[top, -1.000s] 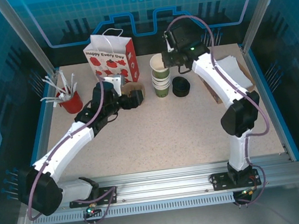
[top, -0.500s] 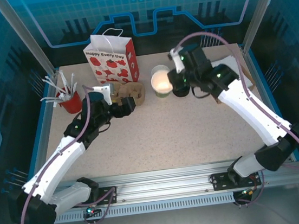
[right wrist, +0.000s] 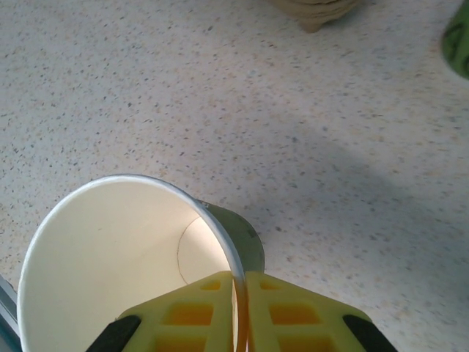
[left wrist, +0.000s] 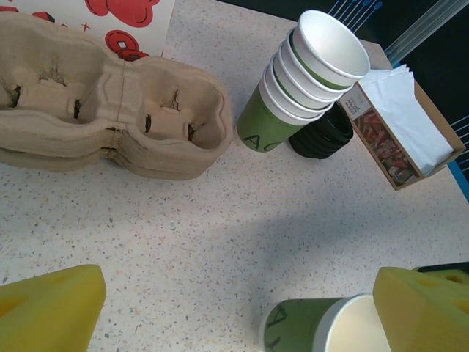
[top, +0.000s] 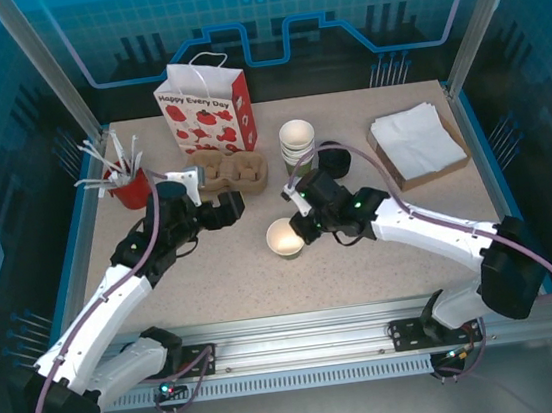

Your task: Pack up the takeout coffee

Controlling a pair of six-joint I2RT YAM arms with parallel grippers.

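Since half a second ago, the left gripper (top: 228, 210) has drawn a little back from the pulp cup carrier (top: 232, 171), and the right arm has carried one cup forward from the rear of the table to its open middle. The left gripper stands spread wide and holds nothing. The takeout coffee cup (top: 284, 237) sits just right of it, lidless, its inside showing cream and bare. The right gripper (right wrist: 240, 293) is pinched tight on the cup's rim, one finger inside the wall and one outside. Judged step: a single cup has been separated and is being set down for lidding. The next move calls for an upright release, then fetching a lid from the black lids (top: 337, 160) beside the cup stack (top: 298, 143). The cup's base is hidden, so contact with the table cannot be confirmed; the lids are partly hidden.
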